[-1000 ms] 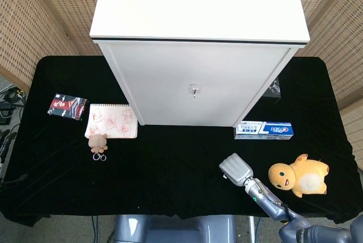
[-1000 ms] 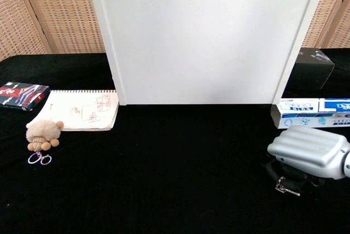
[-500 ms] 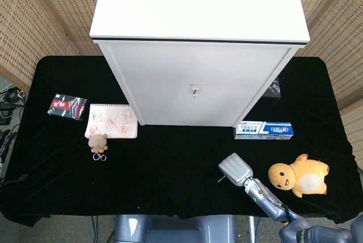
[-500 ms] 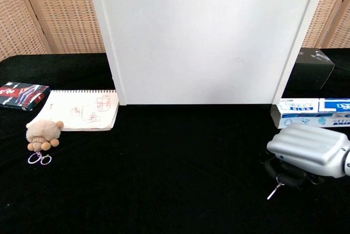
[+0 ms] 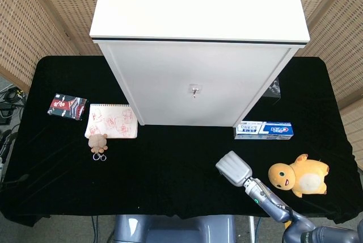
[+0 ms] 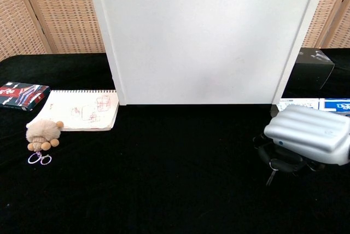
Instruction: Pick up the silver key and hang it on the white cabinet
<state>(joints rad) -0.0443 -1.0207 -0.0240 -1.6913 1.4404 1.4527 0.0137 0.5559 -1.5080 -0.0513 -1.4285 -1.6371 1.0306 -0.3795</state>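
Near the table's front edge, right robot hand [image 6: 307, 135] grips silver key [image 6: 271, 175], open cloth leftward.

Head view looked steeply down from high above the bench [image 5: 170, 163], taking in the whole white cabinet [image 5: 198, 78], chest view sat low and close, angled down toward the cabinet front, both shared the notepad [image 6: 85, 109], plush keychain [image 5: 98, 142] and right robot hand [image 6: 309, 135].

Silver key [image 6: 270, 176] dangles under the right hand [image 6: 309, 135], before the white cabinet [image 6: 202, 37].
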